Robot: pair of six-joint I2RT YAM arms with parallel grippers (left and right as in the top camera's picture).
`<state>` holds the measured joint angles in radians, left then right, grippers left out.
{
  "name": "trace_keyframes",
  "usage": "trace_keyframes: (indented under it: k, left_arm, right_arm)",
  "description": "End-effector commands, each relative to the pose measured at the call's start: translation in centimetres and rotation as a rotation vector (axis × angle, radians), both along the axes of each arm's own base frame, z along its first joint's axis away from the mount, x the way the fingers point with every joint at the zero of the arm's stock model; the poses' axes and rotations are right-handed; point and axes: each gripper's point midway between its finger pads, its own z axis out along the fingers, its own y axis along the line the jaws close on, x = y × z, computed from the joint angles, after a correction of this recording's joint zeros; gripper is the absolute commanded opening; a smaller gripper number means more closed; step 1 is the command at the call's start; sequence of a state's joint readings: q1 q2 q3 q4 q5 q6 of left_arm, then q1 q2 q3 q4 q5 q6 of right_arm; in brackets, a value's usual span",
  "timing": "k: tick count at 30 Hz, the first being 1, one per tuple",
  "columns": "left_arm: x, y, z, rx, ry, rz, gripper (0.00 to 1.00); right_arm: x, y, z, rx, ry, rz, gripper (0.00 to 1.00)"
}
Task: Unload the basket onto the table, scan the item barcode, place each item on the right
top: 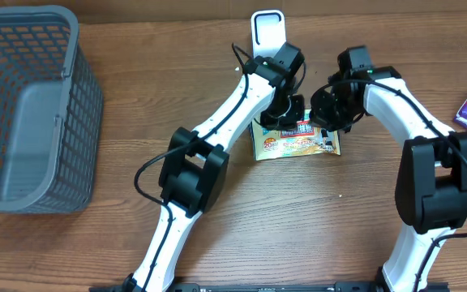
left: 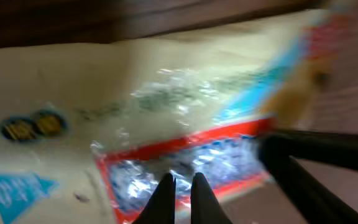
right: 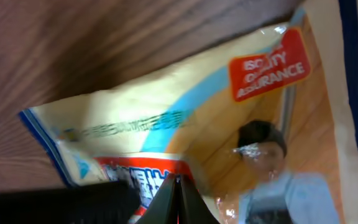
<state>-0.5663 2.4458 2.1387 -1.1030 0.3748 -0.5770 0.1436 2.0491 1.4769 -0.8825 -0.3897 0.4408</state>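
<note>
The wooden desk [top: 314,235] carries a gray basket [top: 87,122] at the left. The snack packet [top: 294,144] lies flat in the middle, just below a white stand [top: 267,32]. Both arms reach over the packet. The left gripper [left: 183,186] and the right gripper [right: 178,186] are closed, with their tips at the packet; I cannot tell if they pinch it.

Even light; wrist views blurred, packet [left: 166,118] glaring.
</note>
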Motion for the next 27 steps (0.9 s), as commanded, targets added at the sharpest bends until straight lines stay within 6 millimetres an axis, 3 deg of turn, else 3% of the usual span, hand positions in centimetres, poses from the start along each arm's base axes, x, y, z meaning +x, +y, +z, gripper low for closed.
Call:
trace_keyframes:
  k: [1,5,7,9,11,15,20,22,24,25,26,27]
  left_arm:
    - [0.1,2.8,-3.9,0.085,0.081,0.054,0.04]
    - [0.3,6.7,-5.8,0.219,0.114,0.098,0.04]
    - [0.3,9.1,-6.0,0.289,0.135,0.13,0.04]
    - [0.8,11.9,-5.7,0.346,0.145,0.175,0.04]
    - [1.1,13.4,-5.4,0.359,0.158,0.201,0.04]
    - [1.9,15.0,-4.0,0.376,0.155,0.223,0.04]
    - [3.8,14.8,1.0,0.346,0.07,0.216,0.04]
    - [4.3,14.1,3.2,0.3,0.04,0.209,0.04]
    - [4.2,12.4,4.6,0.199,0.042,0.164,0.04]
    - [4.0,11.4,4.9,0.142,0.048,0.13,0.04]
    - [3.5,9.7,5.3,0.05,0.064,0.07,0.05]
    - [2.9,8.6,5.5,-0.003,0.08,0.032,0.2]
  right_arm:
    - [-1.0,-0.5,-3.0,-0.003,0.062,-0.017,0.04]
    - [-1.5,-2.4,-4.2,-0.079,0.088,-0.043,0.04]
    - [-1.8,-4.3,-4.6,-0.149,0.105,-0.068,0.04]
    - [-2.4,-7.5,-5.0,-0.262,0.137,-0.107,0.04]
    - [-2.9,-8.9,-4.9,-0.304,0.16,-0.125,0.04]
    - [-3.1,-10.6,-3.5,-0.387,0.189,-0.13,0.04]
    - [-2.1,-11.7,1.0,-0.459,0.192,-0.122,0.04]
    - [-1.5,-11.6,2.6,-0.448,0.179,-0.126,0.19]
    - [-0.8,-11.5,3.9,-0.429,0.153,-0.097,0.43]
    - [-0.5,-11.4,4.3,-0.407,0.142,-0.091,0.56]
    - [-0.3,-11.4,4.7,-0.375,0.137,-0.104,0.8]
    - [-0.1,-11.5,4.9,-0.345,0.136,-0.118,0.94]
